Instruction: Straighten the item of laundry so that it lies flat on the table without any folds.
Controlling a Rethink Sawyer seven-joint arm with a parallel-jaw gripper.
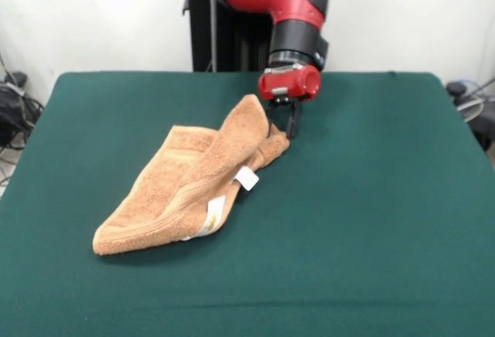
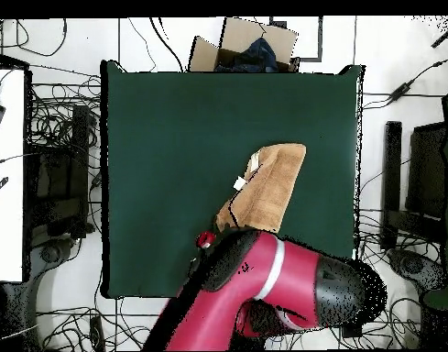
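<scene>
The item of laundry (image 1: pixel 186 190), a peach-orange towel, lies crumpled and folded over itself on the green table (image 1: pixel 371 198), left of centre in the front view. One end rises in a rounded fold beside my gripper (image 1: pixel 282 124). Two white tags (image 1: pixel 246 177) show along its near edge. The gripper hangs at that raised far end, its black fingers (image 1: pixel 293 124) apart and straddling the towel's edge, so it looks open. In the overhead view the towel (image 2: pixel 271 183) runs diagonally on the table (image 2: pixel 172 137), and the red arm (image 2: pixel 264 284) hides the gripper.
A cardboard box (image 2: pixel 250 44) with dark cloth inside stands beyond the table's top edge in the overhead view. Cables and equipment (image 2: pixel 67 174) crowd the floor on both sides. Wide green surface surrounds the towel, most of it to the right in the front view.
</scene>
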